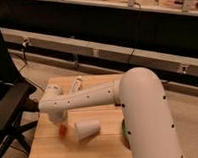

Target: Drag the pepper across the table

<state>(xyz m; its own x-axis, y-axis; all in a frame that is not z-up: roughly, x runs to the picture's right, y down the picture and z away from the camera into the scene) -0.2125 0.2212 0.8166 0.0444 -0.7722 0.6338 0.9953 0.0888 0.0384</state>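
Note:
The small orange-red pepper [62, 129] lies on the light wooden table [51, 152], left of centre. My gripper [58, 119] is at the end of the white arm [88, 99], which reaches in from the right. The gripper is low over the table, right above and behind the pepper. Contact with the pepper is hidden from view. A white paper cup [87, 129] lies on its side just right of the pepper.
A pale slender object [76, 84] lies near the table's far edge. A black chair [9, 110] stands close to the table's left side. A dark wall with a grey ledge [106, 52] runs behind. My white arm base [147, 121] covers the table's right part.

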